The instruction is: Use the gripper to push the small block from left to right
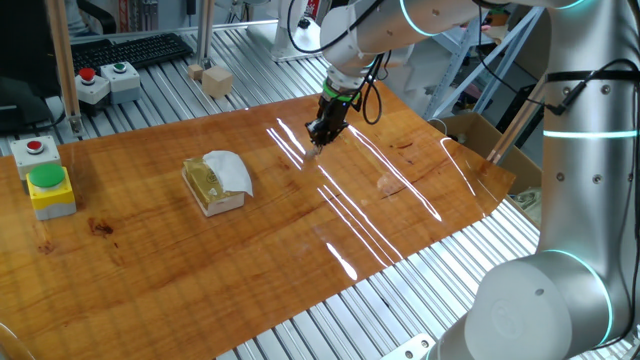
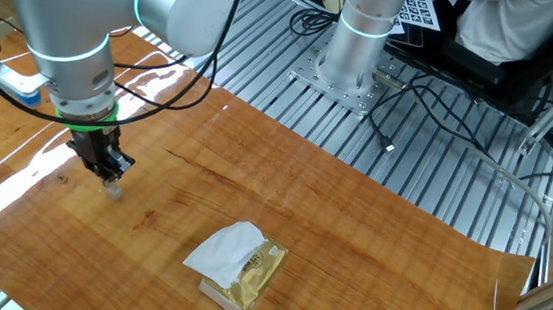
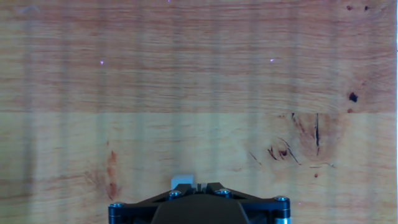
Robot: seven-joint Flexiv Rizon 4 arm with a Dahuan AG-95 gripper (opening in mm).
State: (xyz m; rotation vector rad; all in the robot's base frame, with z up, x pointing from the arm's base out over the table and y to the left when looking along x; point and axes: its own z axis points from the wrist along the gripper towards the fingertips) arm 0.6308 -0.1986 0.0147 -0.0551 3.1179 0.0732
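The small block [image 3: 181, 181] is a tiny pale grey cube on the wooden board. In the hand view it sits just beyond my fingertips, slightly left of them. It also shows in the other fixed view [image 2: 113, 192] just below the fingertips, and in one fixed view [image 1: 313, 149] as a pale speck at the fingertips. My gripper [image 3: 198, 185] has its jaws closed together, tips low at the board and against the block. It also shows in one fixed view [image 1: 322, 134] and the other fixed view [image 2: 109, 168], hanging from the white and silver arm.
A gold pack of tissues with a white tissue sticking out lies on the wooden board [image 1: 150, 270], left of the gripper. Larger pale wooden cubes [image 1: 216, 80] and button boxes [image 1: 48, 188] stand off the board at the back left, with more button boxes on the board at its left edge. The arm's base [image 2: 355, 41] stands behind.
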